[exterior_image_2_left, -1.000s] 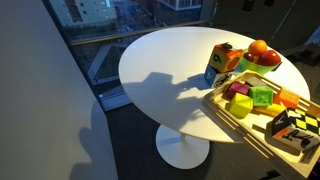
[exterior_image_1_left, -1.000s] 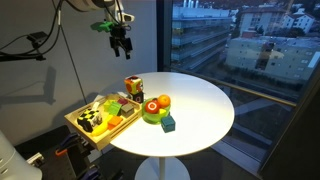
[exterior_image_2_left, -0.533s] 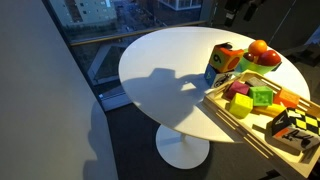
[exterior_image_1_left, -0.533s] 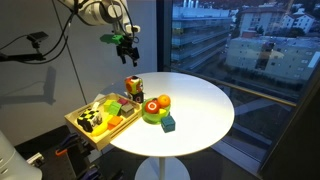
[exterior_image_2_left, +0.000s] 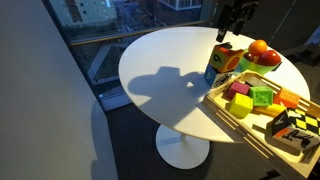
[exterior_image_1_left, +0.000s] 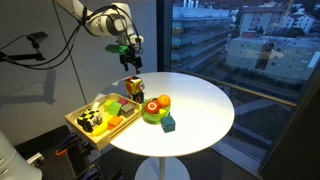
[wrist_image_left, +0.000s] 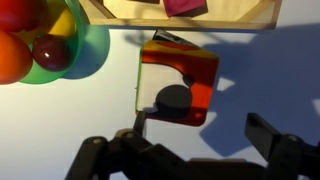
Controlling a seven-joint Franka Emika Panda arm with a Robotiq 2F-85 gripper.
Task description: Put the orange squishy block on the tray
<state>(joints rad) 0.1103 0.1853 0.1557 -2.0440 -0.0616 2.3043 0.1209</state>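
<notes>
The orange squishy block (exterior_image_1_left: 133,87) stands on another block on the white round table next to the tray's far corner; it also shows in an exterior view (exterior_image_2_left: 220,62). In the wrist view the block (wrist_image_left: 178,85) is orange-red with a dark round patch. The light-wood tray (exterior_image_1_left: 72,121) holds several toys; it also shows in an exterior view (exterior_image_2_left: 232,118) and at the top of the wrist view (wrist_image_left: 235,12). My gripper (exterior_image_1_left: 133,64) hangs open a little above the block, as in the other exterior view (exterior_image_2_left: 231,22). Its fingers (wrist_image_left: 205,135) are spread wide and empty.
A small round green bowl (exterior_image_1_left: 150,118) with an orange-red ball toy (exterior_image_1_left: 163,102) sits beside the block; the bowl also shows in the wrist view (wrist_image_left: 88,52). A teal cube (exterior_image_1_left: 168,123) lies in front of it. Large windows stand behind the table (exterior_image_1_left: 200,100).
My gripper has come down and moved over the block from higher up. The block and tray have not moved.
</notes>
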